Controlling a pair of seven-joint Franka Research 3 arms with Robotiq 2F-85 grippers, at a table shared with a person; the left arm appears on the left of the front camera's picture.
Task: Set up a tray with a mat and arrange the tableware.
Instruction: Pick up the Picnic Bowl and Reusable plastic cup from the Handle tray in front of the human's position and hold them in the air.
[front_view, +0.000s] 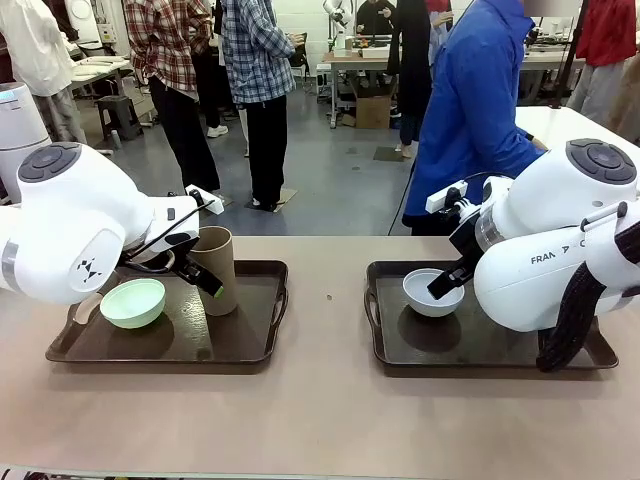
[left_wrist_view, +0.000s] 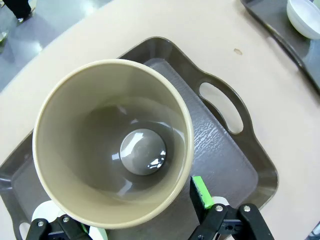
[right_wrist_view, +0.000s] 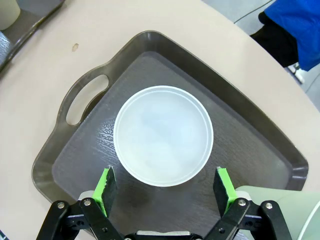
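Left pincer (left_wrist_view: 137, 195) released astride brown cup (left_wrist_view: 115, 145), perhaps touching; right pincer (right_wrist_view: 165, 175) released above white bowl (right_wrist_view: 162, 135).

The pale green cup (right_wrist_view: 292, 205) is cut off by the edge.

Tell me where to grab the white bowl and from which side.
Likely the rim, from straight above: the white bowl sits upright, mouth up, on its tray, and its low curved wall offers little sideways. The open right end effector looks too narrow to straddle it.
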